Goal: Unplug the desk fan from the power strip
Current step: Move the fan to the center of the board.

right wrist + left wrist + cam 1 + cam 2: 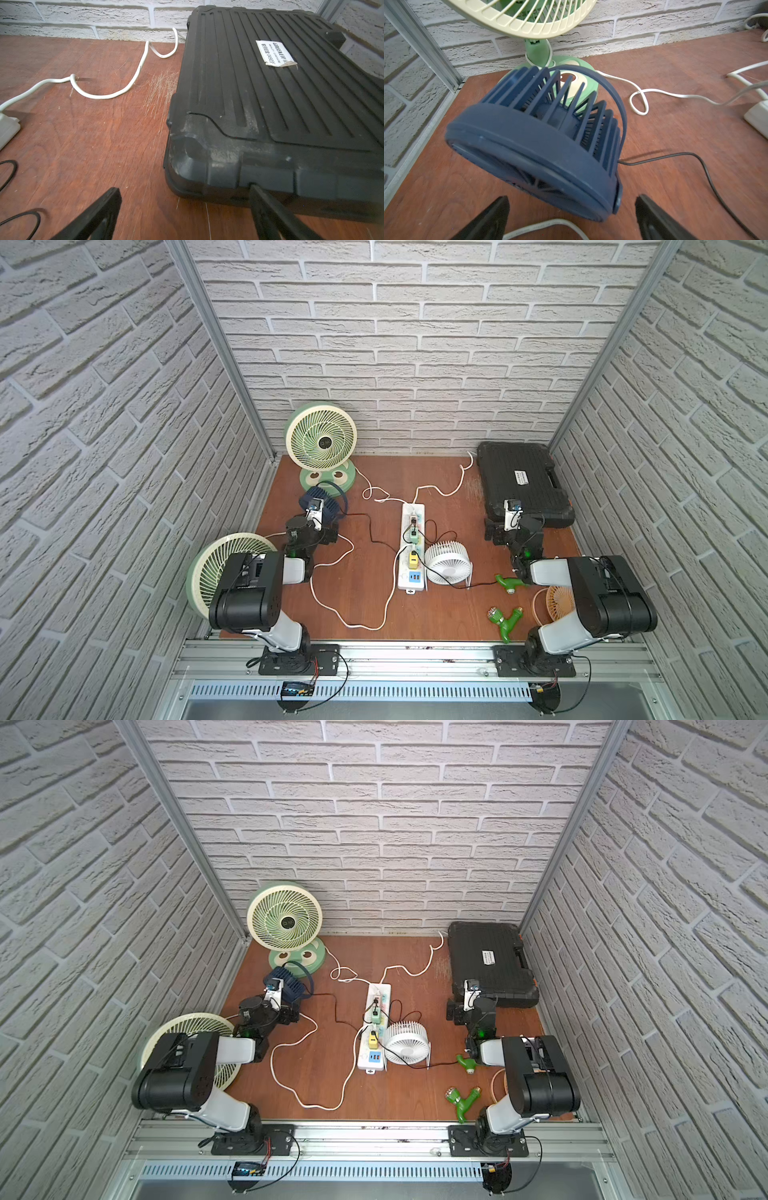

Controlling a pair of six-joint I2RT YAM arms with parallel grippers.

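The white power strip [405, 577] [365, 1057] lies mid-table with a green adapter [412, 536], a yellow adapter [414, 559] and a white plug [413, 517] in it. A small white fan [448, 563] stands against its right side. A blue fan [542, 145] [328, 506] has a black cable running toward the strip. Which fan is the desk fan I cannot tell. My left gripper [572, 199] [316, 526] is open just short of the blue fan. My right gripper [184, 188] [513, 526] is open and empty at the near corner of a black case [270, 104].
A green fan [321, 442] stands at the back left and a cream fan [220, 568] at the front left. An orange fan [559, 601] and two green nozzles [509, 583] [507, 620] lie at the front right. White and black cords loop over the wooden table [374, 597].
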